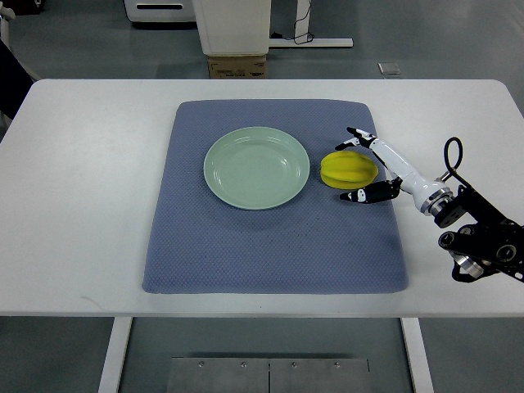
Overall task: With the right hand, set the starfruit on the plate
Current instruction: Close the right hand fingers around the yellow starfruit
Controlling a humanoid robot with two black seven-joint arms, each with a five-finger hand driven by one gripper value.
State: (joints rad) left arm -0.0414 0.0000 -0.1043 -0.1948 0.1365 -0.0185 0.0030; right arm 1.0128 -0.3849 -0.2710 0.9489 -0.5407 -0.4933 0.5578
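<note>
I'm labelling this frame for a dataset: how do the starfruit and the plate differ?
The starfruit is yellow and ridged; the plate is pale green and smooth. The starfruit is far smaller than the plate. The right hand has fingers around the starfruit; nothing touches the plate, which is empty. Both rest on the blue mat.

Single top view, taken from the robot's own side and angled steeply downward. It frames most of the white bench [82,205] at moderate distance, with grey floor [458,41] beyond the far edge and the bench's leg frame below the near edge.
</note>
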